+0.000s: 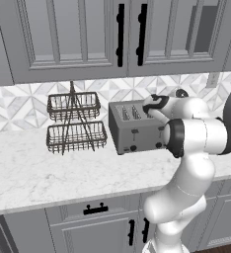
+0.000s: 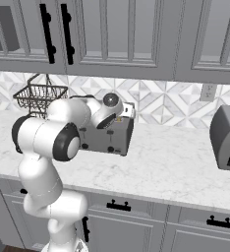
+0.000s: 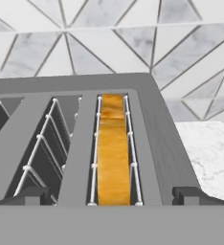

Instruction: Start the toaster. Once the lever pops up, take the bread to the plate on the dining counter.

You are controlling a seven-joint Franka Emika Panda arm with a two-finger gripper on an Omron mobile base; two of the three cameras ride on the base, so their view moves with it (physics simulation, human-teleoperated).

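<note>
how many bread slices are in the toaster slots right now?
1. In the hand view, the bread sits in the rightmost slot of the toaster. The two slots to its left look empty; the far-left slot is cut off at the frame edge, so a slice there could be hidden.

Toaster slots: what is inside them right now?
In the toaster, the rightmost slot holds the bread, golden crust edge up. The neighbouring slots show bare wire guides; the bread's faces are hidden.
</note>
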